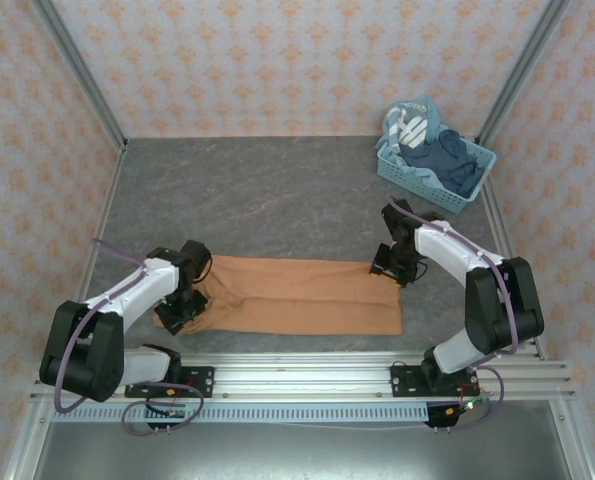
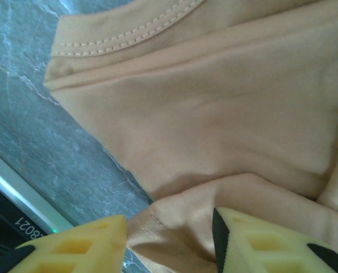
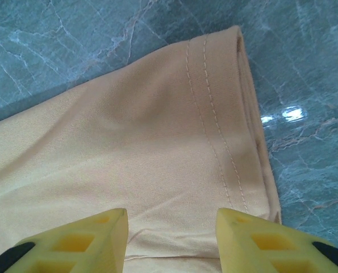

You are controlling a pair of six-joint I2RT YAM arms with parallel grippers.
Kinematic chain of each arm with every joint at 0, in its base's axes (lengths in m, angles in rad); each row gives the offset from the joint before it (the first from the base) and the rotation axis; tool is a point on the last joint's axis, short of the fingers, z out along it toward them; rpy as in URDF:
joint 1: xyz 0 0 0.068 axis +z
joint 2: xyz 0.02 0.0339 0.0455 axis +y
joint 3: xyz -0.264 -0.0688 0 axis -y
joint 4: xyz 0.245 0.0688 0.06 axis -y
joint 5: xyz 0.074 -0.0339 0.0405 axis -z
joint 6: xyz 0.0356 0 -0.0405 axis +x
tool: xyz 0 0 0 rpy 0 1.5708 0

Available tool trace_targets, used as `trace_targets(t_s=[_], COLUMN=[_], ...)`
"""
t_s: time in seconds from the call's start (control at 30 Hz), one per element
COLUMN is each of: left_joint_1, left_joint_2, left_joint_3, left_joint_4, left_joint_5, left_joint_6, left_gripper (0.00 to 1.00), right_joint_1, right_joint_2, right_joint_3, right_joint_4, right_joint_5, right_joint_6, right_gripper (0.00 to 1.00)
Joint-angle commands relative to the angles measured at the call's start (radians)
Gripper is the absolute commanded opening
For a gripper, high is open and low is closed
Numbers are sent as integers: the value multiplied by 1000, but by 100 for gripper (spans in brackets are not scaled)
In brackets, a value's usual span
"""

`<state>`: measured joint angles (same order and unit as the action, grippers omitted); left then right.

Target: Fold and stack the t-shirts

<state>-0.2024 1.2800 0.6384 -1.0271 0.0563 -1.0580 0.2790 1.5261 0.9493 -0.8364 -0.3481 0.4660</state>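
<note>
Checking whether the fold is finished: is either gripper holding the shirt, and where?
Nothing looks held. The left gripper and right gripper both stand open, jaws apart over hemmed ends of the t-shirt, not pinching it.

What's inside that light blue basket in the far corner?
The basket holds crumpled clothes: a dark blue garment heaped on top and a pale blue-and-white piece at its back. Whatever lies beneath them is covered, so how many pieces it holds cannot be told.

White digits "8021", upside down, on dark panel [image 2: 12, 236] at lower left. No other legible text.
</note>
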Motion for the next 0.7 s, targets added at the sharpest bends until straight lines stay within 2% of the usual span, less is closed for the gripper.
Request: trace_targets(t_s=[0.0, 0.17, 0.33, 0.53, 0.6, 0.67], left_joint_1=[11, 30, 43, 43, 43, 43], left_joint_2=[-33, -191, -286, -300, -305, -314], left_joint_3=[-30, -96, -169, -212, -207, -200], left_joint_4=[-41, -34, 40, 114, 121, 133], left_joint_5=[24, -9, -10, 4, -6, -23], left_joint_6=[-64, -180, -259, -277, -277, -280], left_gripper=[42, 47, 47, 39, 31, 19], right_joint_1=[4, 4, 4, 3, 5, 3], right_joint_2=[8, 14, 25, 28, 29, 33], right_joint_3=[11, -4, -7, 0, 2, 2], right_joint_4=[6, 21, 25, 18, 17, 19], right_joint_5=[-6, -24, -32, -31, -30, -33], right_joint_6=[-19, -19, -25, -32, -33, -30], right_gripper=[45, 45, 45, 45, 45, 45])
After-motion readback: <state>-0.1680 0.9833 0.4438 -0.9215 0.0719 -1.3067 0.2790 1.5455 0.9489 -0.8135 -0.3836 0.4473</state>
